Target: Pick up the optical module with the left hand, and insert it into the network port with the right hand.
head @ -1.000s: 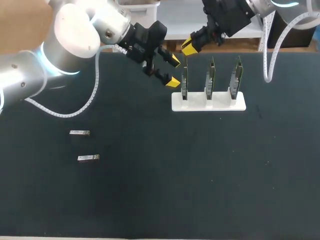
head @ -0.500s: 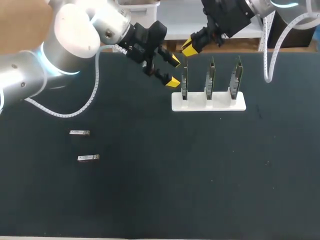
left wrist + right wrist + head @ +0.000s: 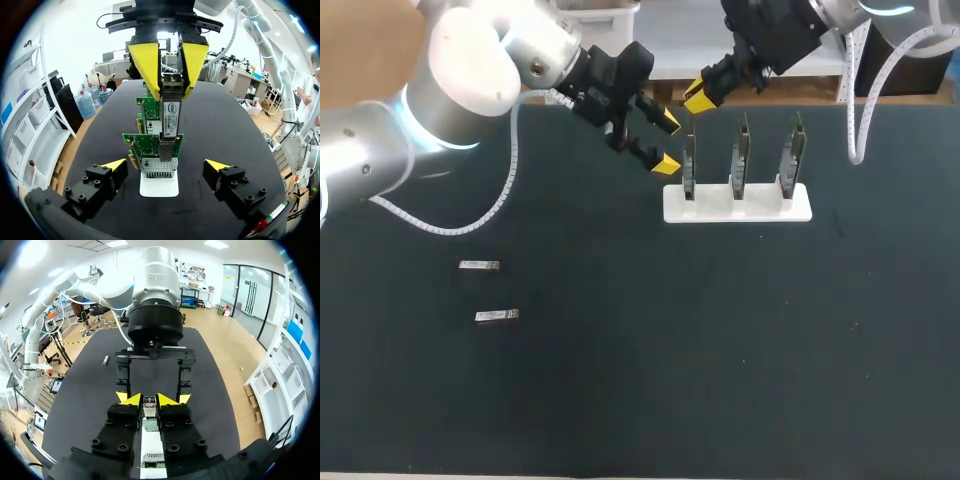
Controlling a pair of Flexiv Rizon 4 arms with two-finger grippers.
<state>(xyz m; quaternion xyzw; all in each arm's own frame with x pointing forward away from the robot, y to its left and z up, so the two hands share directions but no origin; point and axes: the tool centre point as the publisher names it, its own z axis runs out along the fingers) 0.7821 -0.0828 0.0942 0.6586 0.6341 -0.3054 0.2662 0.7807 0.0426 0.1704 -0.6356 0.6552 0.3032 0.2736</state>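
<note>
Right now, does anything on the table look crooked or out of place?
Nothing stands out. Three cards stand upright in the white holder, two spare modules lie flat on the mat, and the right gripper holds a module at the end card.

Ahead of the spread left gripper [image 3: 166, 164], the right gripper [image 3: 170, 67] pinches an optical module [image 3: 170, 116] above network cards [image 3: 149, 145].

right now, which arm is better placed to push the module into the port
Right: the right fingers are shut on the optical module, right by the network card. The left fingers are open, empty.
</note>
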